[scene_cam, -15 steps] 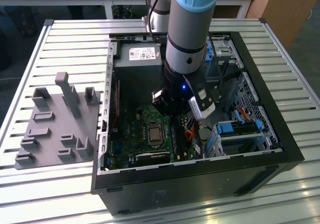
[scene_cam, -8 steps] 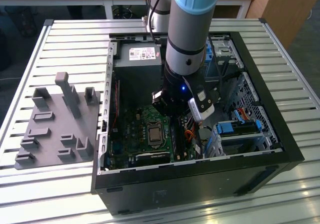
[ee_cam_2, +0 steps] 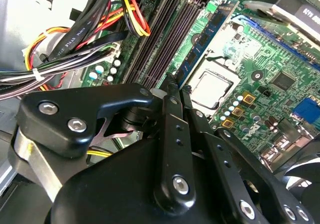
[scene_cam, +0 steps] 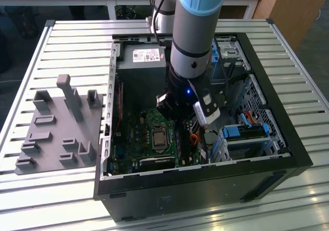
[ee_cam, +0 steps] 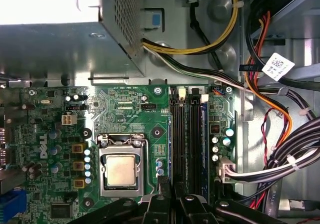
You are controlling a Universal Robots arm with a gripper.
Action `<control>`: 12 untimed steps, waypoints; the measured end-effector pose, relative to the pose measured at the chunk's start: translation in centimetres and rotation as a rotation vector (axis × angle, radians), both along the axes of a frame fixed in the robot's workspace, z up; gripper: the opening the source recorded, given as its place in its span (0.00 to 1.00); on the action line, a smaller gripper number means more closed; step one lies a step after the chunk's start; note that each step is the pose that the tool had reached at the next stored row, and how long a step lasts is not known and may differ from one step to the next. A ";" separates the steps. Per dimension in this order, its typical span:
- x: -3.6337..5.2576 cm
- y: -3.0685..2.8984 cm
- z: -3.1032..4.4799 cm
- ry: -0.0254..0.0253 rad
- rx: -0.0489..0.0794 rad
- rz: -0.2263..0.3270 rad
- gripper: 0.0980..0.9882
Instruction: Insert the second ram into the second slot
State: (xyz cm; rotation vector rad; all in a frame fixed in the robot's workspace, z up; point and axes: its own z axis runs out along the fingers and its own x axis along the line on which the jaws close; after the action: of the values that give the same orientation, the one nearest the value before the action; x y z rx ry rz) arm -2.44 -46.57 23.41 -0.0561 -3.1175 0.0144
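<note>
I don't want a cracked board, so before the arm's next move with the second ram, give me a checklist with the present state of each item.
1. The second ram stands on edge in line with the slots, beside the CPU socket: ok.
2. The gripper sits at the ram's near end: ok.
3. The ram is fully down in its slot: cannot tell.
4. The neighbouring dark slots are free of parts: ok.
5. The cable bundle is clear of the slots' far ends: cannot tell; it hangs close.
</note>
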 end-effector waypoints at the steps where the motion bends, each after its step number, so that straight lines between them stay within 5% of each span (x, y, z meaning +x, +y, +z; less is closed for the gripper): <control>1: 0.04 0.00 -0.05 0.0006 0.000 0.000 0.04; 12: 0.45 0.10 -0.53 0.0019 0.000 0.008 0.04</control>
State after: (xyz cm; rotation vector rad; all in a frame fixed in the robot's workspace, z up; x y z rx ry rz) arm -1.99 -46.47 22.88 -0.0440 -3.1158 0.0152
